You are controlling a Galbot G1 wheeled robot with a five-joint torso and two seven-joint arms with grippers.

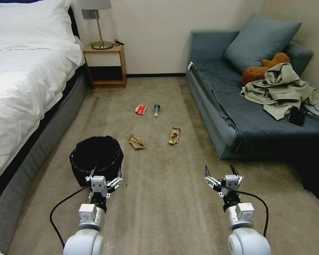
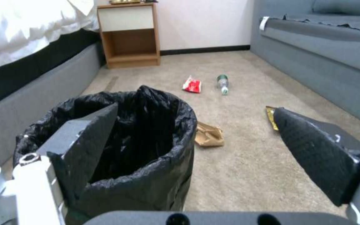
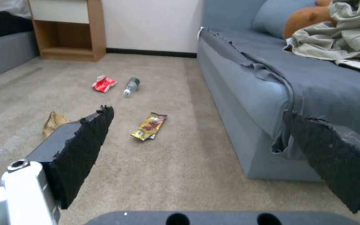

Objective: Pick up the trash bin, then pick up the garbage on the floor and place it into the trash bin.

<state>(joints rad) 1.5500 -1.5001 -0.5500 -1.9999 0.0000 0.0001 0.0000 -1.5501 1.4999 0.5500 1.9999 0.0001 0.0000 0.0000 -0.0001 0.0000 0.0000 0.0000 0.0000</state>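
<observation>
left gripper (image 1: 106, 172): jaws wide, at near rim of trash bin (image 1: 95, 156), one jaw over the liner
right gripper (image 1: 220, 171): jaws wide, holding nothing, above carpet beside sofa (image 1: 216, 117)
trash bin: on floor beside bed (image 1: 21, 92)
paper wad (image 1: 136, 141): just past bin
snack packet (image 1: 174, 135): mid floor
red wrapper (image 1: 140, 109), bottle (image 1: 156, 110): farther, side by side

Left claw (image 2: 194, 131) spread wide — one finger (image 2: 84, 140) at the trash bin (image 2: 147, 184) rim.
</observation>
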